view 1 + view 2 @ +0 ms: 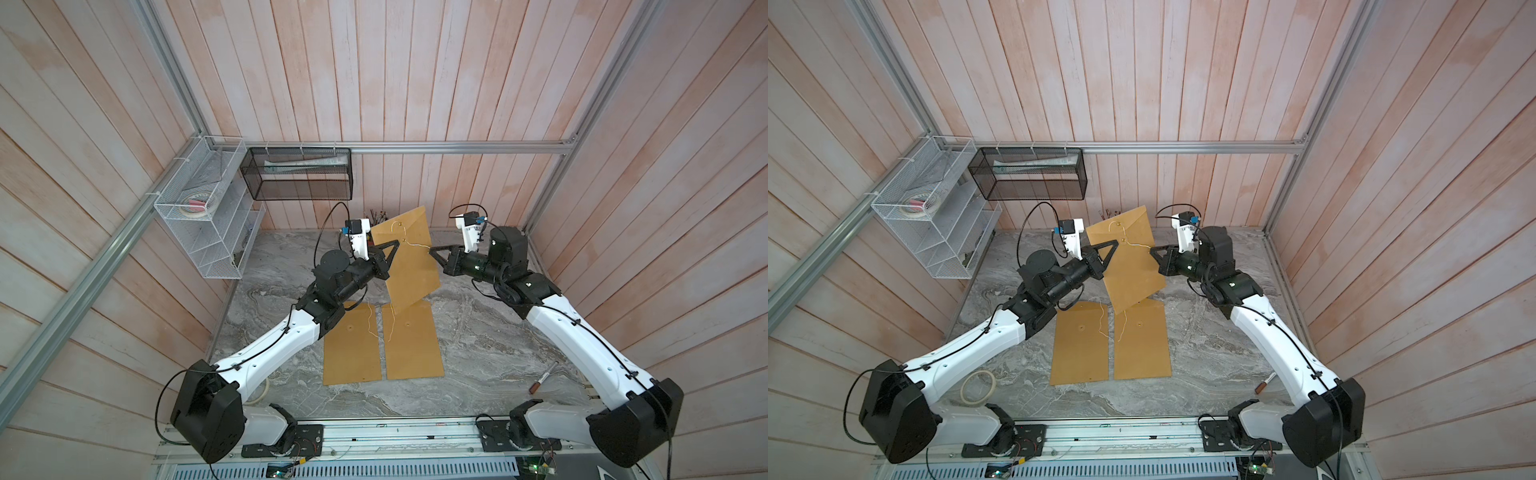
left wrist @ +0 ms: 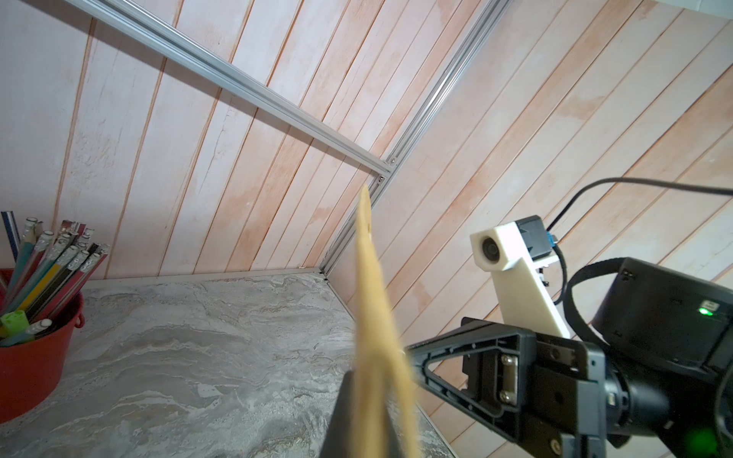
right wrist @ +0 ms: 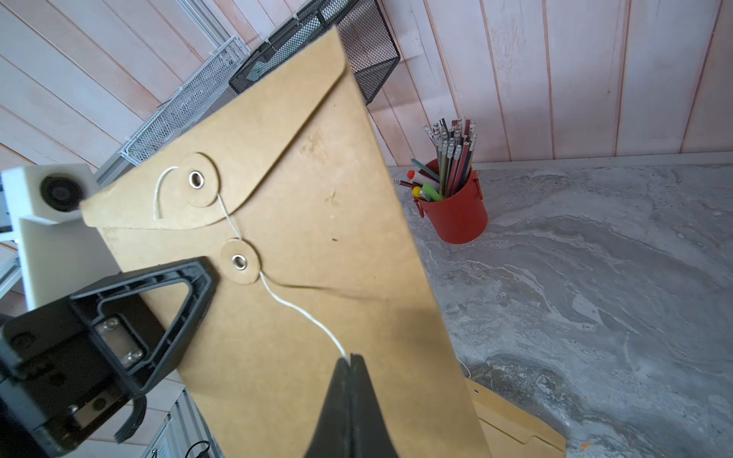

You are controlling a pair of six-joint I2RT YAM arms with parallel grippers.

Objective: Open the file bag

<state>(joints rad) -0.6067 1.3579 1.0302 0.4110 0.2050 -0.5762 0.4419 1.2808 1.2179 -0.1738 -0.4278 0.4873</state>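
Two pinches midair: left gripper (image 1: 395, 244), file bag (image 1: 415, 272) edge; right gripper (image 3: 351, 360), string (image 3: 301, 313).

File bag (image 3: 317, 238) kraft brown, silver eyelets (image 3: 239, 262), white string (image 3: 301, 313). Counter (image 3: 595, 277) grey, marbled with white veins. Pen pot (image 3: 456, 218) beside file bag red. Wall planks (image 1: 374, 83) pale pink-white. Mesh basket (image 1: 299, 187) black; wire rack (image 1: 199, 232) white. Arm links (image 1: 274, 345) white, jaws black.

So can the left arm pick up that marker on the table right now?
Probably not. The left gripper is shut on the raised file bag, and the marker lies far across the table, close by the right arm.
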